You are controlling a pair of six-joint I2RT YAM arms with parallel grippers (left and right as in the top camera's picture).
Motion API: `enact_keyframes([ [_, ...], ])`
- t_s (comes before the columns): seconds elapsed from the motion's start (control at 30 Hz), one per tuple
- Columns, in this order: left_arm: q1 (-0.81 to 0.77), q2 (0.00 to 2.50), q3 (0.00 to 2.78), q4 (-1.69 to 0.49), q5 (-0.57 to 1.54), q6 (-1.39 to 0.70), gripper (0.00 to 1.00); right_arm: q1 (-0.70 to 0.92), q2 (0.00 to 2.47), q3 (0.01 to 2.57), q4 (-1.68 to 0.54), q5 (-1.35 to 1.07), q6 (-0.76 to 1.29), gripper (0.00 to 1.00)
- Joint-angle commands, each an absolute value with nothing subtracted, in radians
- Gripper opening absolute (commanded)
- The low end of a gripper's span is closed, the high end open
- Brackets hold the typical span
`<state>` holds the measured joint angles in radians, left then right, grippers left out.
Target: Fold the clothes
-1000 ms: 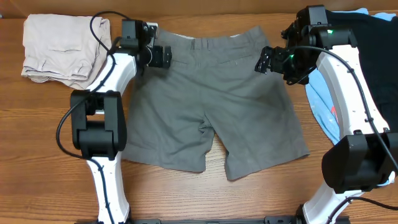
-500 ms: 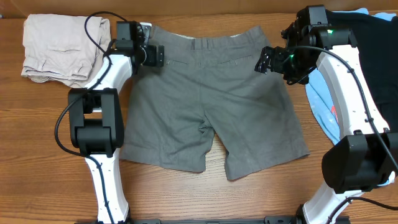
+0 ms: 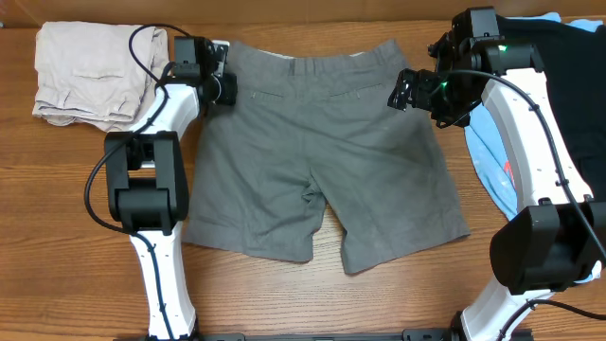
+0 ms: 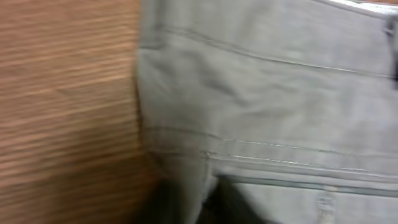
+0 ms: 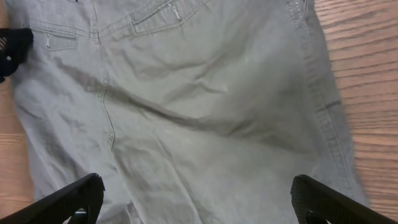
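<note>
- The left tool (image 3: 220, 87) is set at the left waist corner of the shorts (image 3: 322, 161). It is pinching closed on the cloth.
- The right tool (image 3: 417, 92) is held spread over the right hip, with no cloth seen between its fingers.
- The shorts are laid flat on the counter (image 3: 76, 237), pockets up. The waistband runs from tool to tool and the legs point toward the arm bases.
- The black garment (image 3: 578, 95) and the light-blue garment (image 3: 481, 156) are partly covered by the right arm (image 3: 530, 123) and cut off at the edge.
</note>
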<state>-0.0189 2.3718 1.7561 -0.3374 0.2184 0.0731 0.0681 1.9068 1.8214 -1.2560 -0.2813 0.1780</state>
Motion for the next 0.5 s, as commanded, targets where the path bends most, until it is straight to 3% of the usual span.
enact_keyframes([
  [0.0, -0.009, 2.408, 1.751, -0.411, 0.172, 0.000, 0.04, 0.074, 1.891, 1.845, -1.250, -0.283, 0.167, 1.00],
  [0.2, 0.073, 2.346, 1.767, -0.719, 0.082, -0.149, 0.04, 0.076, 1.891, 1.845, -1.243, -0.284, 0.186, 1.00],
  [0.47, 0.218, 2.308, 1.772, -1.166, 0.018, -0.158, 0.07, 0.122, 1.893, 1.819, -1.208, -0.287, 0.186, 1.00],
])
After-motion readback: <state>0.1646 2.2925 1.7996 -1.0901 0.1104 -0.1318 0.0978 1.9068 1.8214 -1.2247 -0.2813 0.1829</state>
